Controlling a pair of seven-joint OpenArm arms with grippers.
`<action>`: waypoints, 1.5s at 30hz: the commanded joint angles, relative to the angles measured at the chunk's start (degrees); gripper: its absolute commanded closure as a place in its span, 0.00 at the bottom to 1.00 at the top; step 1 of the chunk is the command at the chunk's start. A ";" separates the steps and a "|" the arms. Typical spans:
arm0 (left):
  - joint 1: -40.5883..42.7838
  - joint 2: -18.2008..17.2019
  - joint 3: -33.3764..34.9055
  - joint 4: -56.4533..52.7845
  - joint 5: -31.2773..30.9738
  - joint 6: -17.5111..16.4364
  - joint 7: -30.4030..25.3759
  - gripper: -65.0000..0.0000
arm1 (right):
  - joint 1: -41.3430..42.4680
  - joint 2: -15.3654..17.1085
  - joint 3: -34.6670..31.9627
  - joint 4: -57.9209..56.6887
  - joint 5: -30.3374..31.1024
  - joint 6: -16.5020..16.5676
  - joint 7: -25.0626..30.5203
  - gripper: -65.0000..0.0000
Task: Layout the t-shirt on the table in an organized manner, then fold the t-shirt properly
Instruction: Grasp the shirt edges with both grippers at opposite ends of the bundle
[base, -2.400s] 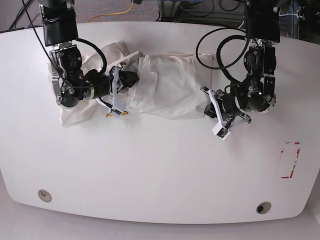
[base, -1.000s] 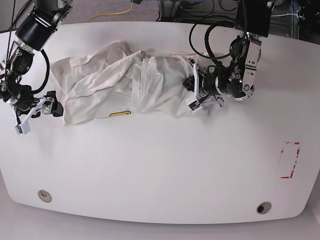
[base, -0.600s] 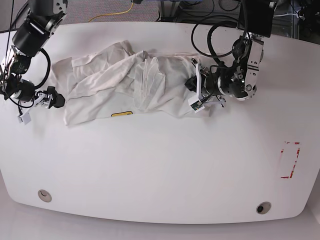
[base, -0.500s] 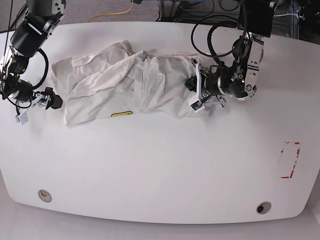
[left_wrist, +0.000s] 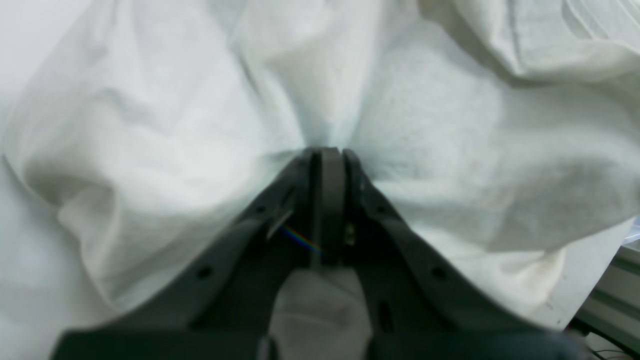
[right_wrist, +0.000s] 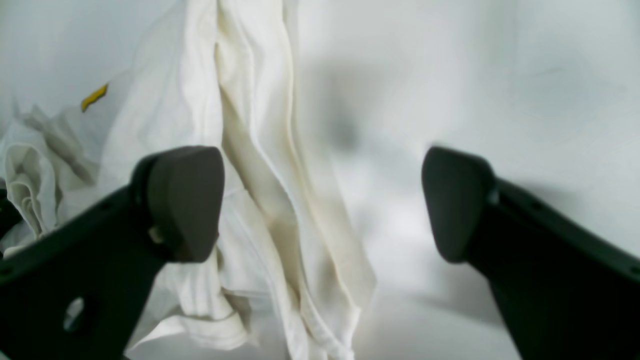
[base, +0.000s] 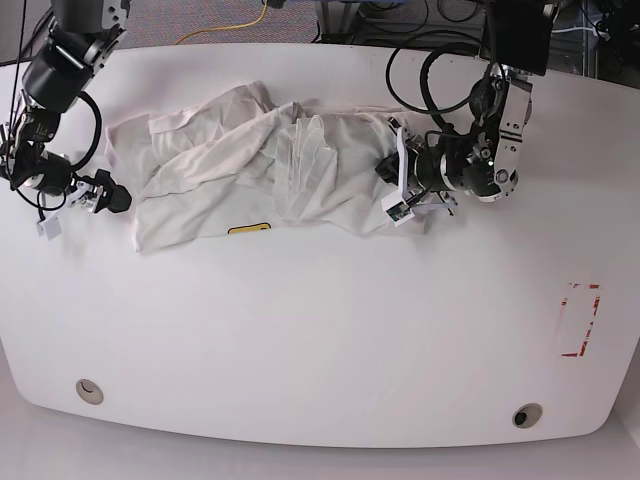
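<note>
The white t-shirt (base: 230, 165) lies crumpled and bunched across the far half of the table (base: 320, 340), its small yellow patch (base: 249, 229) at the near edge. My left gripper (base: 388, 185) is at the shirt's right end. In the left wrist view it (left_wrist: 327, 152) is shut on a pinch of the shirt's fabric (left_wrist: 430, 125). Just off the shirt's left edge, my right gripper (base: 82, 210) is open. The right wrist view shows its fingers (right_wrist: 185, 200) spread wide, holding nothing, with a hanging fold of the shirt (right_wrist: 250, 175) and the yellow patch (right_wrist: 94, 96) ahead.
Two round grommet holes (base: 89, 390) (base: 526, 415) sit near the table's front edge. Red tape marks (base: 580, 320) are at the right. Cables and equipment (base: 350, 20) crowd the floor behind the far edge.
The left gripper has drawn the shirt's right end slightly to the right, and the yellow patch shifted with it. The right gripper rose a little beside the shirt's left edge and stayed open.
</note>
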 joint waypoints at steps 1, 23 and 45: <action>-0.57 -0.42 -0.08 0.54 1.58 0.19 1.39 0.99 | -0.27 -0.89 0.12 0.60 -0.35 -0.10 -1.40 0.08; -0.57 -0.42 -0.08 0.54 1.58 0.19 1.39 0.99 | -4.05 -5.72 -4.54 0.69 10.46 -0.10 -3.69 0.11; -2.07 -0.24 -0.08 0.02 1.67 0.19 1.30 0.99 | -8.89 -6.34 -4.45 23.63 10.90 -0.10 -4.04 0.95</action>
